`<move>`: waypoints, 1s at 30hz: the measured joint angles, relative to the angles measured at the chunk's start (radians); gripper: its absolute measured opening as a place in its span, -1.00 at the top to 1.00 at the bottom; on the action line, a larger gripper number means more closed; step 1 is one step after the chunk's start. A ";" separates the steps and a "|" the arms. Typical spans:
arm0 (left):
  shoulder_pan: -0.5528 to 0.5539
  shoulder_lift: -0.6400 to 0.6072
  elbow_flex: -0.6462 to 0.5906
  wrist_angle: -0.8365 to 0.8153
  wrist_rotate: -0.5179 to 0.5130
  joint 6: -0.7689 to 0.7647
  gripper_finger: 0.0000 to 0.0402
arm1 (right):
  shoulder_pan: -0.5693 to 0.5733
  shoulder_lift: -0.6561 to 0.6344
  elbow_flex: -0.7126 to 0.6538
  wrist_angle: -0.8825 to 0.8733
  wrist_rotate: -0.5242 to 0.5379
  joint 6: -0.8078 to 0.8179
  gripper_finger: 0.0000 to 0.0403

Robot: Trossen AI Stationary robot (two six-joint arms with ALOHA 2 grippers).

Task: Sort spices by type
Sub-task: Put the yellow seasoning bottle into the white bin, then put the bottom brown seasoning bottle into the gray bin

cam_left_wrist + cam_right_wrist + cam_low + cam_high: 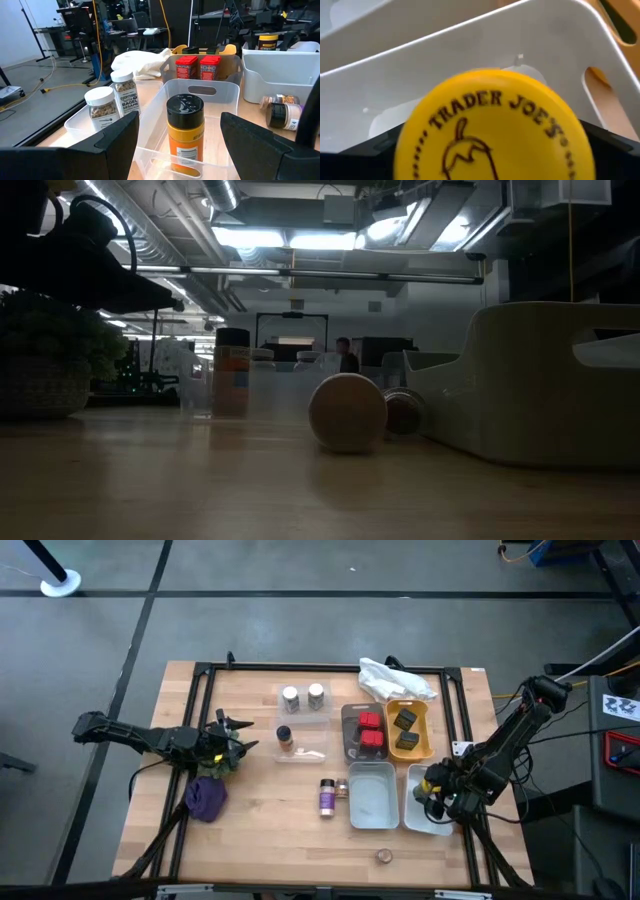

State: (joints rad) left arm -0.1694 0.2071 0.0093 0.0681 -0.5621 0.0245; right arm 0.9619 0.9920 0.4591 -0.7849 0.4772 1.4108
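My left gripper (243,744) (179,131) is open at the table's left, pointing at a dark-capped jar with an orange label (184,131) (284,737) that stands in a clear bin, a short way off. Two pale-capped jars (114,98) stand in a clear tray behind it. Red square tins (198,67) sit in a grey bin and dark tins (405,728) in a yellow one. My right gripper (434,792) is open around a yellow-lidded container (495,127) over the right-hand white bin (428,821). Jars (328,796) sit near the middle, one lying down. A small round tin (384,856) (347,412) lies near the front edge. My right gripper has the yellow-lidded container between its two open fingers, which show dark at either side of the lid's rim (407,145). The lid faces the wrist camera and hides the body. The container is over the inside of the white bin (470,45).
A white plastic bag (395,679) lies at the far edge behind the bins. A purple cloth lump (207,798) sits just near of my left gripper. A second white bin (372,794) stands left of the one under my right gripper. Bare wood lies along the near edge.
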 joint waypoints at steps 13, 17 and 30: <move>0.000 0.000 0.000 0.000 0.000 0.003 -0.32 | 0.000 0.000 0.001 -0.018 0.054 0.000 -0.94; 0.000 0.000 0.000 0.000 0.000 0.002 -0.32 | 0.000 0.000 0.041 -0.071 0.055 0.000 -0.94; 0.000 0.000 0.000 0.000 0.000 0.002 -0.32 | 0.000 0.000 0.164 -0.209 0.009 0.079 -0.94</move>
State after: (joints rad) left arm -0.1696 0.2073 0.0093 0.0680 -0.5621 0.0265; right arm 0.9618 0.9920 0.6235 -0.9936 0.4860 1.4895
